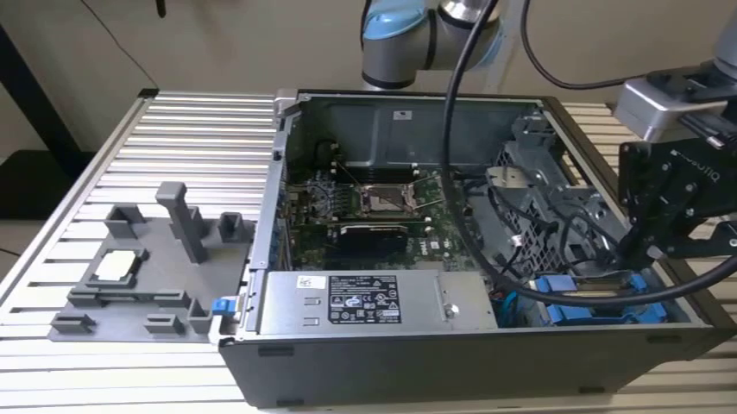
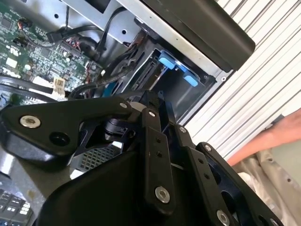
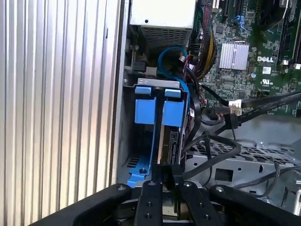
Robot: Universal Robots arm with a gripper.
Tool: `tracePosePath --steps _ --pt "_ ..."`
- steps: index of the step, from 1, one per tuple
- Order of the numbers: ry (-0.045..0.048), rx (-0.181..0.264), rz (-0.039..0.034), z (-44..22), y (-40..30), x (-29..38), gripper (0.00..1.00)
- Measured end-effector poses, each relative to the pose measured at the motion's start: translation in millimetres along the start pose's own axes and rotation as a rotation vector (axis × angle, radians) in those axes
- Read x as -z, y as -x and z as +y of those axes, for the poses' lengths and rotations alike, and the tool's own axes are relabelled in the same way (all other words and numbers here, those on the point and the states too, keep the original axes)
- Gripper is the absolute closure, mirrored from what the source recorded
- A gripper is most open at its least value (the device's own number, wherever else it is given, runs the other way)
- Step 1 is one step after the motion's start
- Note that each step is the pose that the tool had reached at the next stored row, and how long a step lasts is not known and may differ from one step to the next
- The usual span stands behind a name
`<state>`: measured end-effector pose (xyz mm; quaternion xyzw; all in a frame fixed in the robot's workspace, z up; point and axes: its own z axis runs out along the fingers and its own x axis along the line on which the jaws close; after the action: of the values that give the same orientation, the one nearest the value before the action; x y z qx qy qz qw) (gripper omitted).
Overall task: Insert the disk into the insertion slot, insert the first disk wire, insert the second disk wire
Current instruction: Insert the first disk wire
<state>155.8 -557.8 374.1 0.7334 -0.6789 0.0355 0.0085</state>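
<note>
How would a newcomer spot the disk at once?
In the open dark grey computer case on the ribbed metal table, look at the corner past the silver power supply box, toward the exterior view's right. By the black gripper sits the silver-grey disk in a bright blue plastic carrier; its flat blue tabs mark it out among black cables.

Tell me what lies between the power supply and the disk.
In the first wrist view, a looped blue cable and dark wires lie between power supply and disk.

A grey plastic fixture [image 1: 150, 280] lies on the ribbed aluminium table [image 1: 196, 129], beside the open computer case [image 1: 461, 362].
</note>
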Motion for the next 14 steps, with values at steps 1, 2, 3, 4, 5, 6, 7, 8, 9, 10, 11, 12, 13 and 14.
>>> tracePosePath --steps 1,2,3,4,5,6,7,8,9,10,11,12,13,14 --pt "-0.0002 -0.005 -0.0060 0.0 -0.1 -0.5 0.81" --pt "-0.0005 -0.008 -0.0132 0.1 -0.3 -0.9 0.81" --pt "-0.0012 -0.011 -0.0240 0.1 -0.5 -1.3 0.81" --pt "-0.0020 -0.013 -0.0380 0.1 -0.7 -1.4 0.81" --pt "-0.0033 -0.014 -0.0553 0.1 -1.3 -1.7 0.81" --pt "-0.0043 -0.014 -0.0702 0.2 -2.2 -2.0 0.81" --pt "-0.0052 -0.015 -0.0835 0.3 -3.2 -2.3 0.81" --pt "-0.0060 -0.016 -0.0940 0.4 -4.5 -2.7 0.81" --pt "-0.0067 -0.016 -0.1049 0.5 -5.7 -3.1 0.81" --pt "-0.0070 -0.016 -0.1139 0.6 -6.8 -3.4 0.81" --pt "-0.0070 -0.017 -0.1212 0.7 -7.8 -3.9 0.81" --pt "-0.0065 -0.017 -0.1267 0.7 -8.6 -4.4 0.81" --pt "-0.0047 -0.017 -0.1283 0.4 -9.5 -5.0 0.81" --pt "-0.0004 -0.017 -0.1287 -0.8 -10.2 -5.7 0.81"
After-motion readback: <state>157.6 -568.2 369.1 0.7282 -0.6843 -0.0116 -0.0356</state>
